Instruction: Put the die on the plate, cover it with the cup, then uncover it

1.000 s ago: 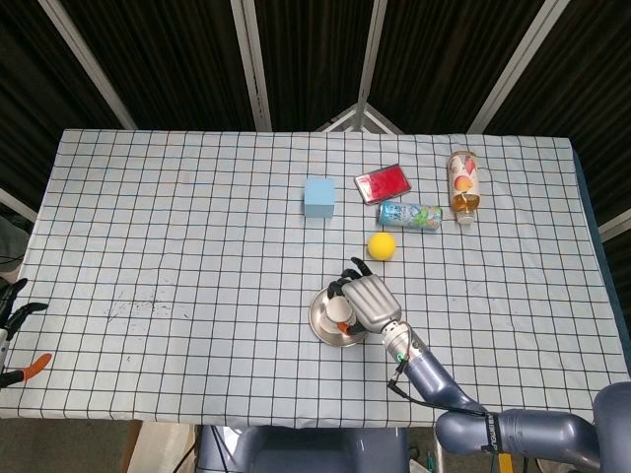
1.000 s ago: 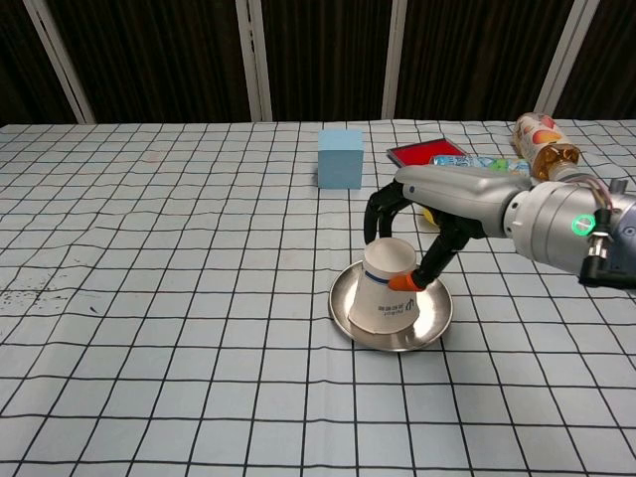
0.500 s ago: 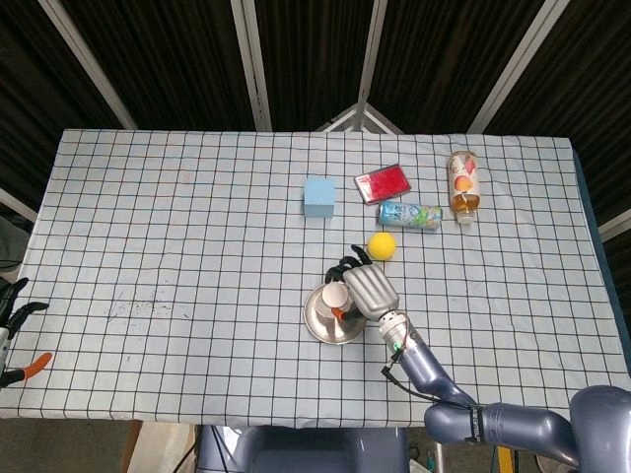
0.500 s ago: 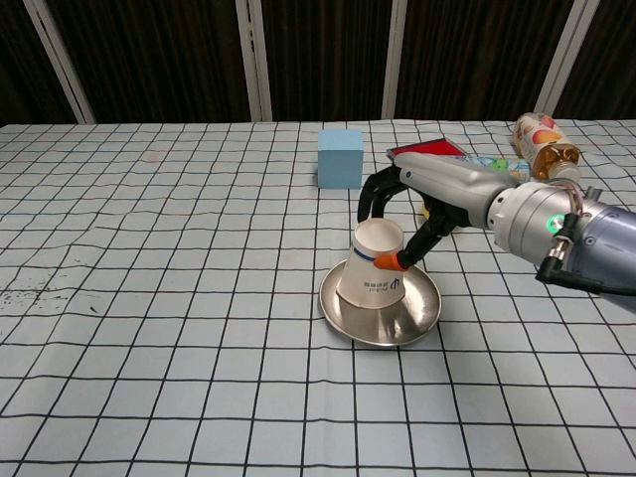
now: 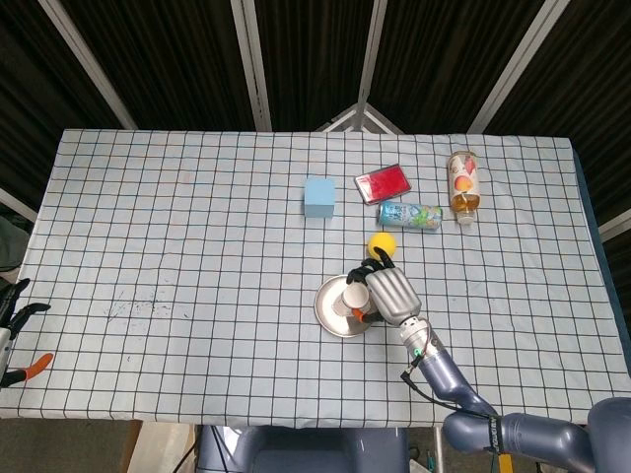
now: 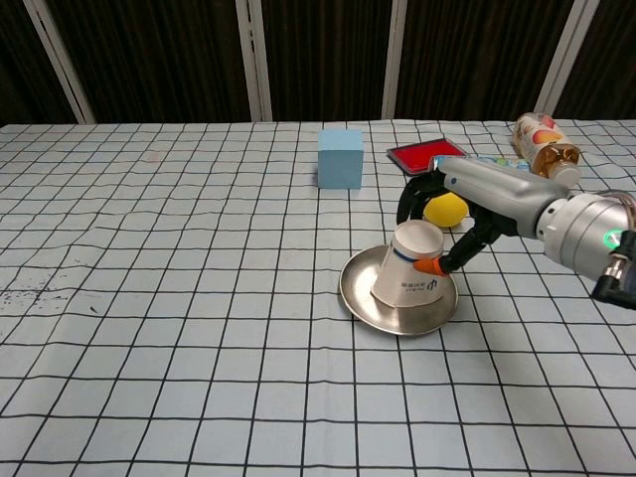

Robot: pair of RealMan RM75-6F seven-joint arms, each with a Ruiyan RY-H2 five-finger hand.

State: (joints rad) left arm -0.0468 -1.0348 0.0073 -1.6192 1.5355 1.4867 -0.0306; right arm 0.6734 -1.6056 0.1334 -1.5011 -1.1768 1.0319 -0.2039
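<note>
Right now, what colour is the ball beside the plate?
Yellow: the small round ball shows best in the chest view, just behind the robot hand.

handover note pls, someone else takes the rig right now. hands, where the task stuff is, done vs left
Right hand: grips the upside-down paper cup near its base, fingers around it; cup is tilted, mouth down over the metal plate.
Left hand: off the table's left edge in the head view, holding nothing; fingers look spread.
Die: not visible in either view, presumably under the cup; can't confirm.
Done: cup is on the plate as a cover, judging by its position.
Left: lift the cup clear to uncover, set it down.
Watch the yellow ball just behind the hand.
</note>
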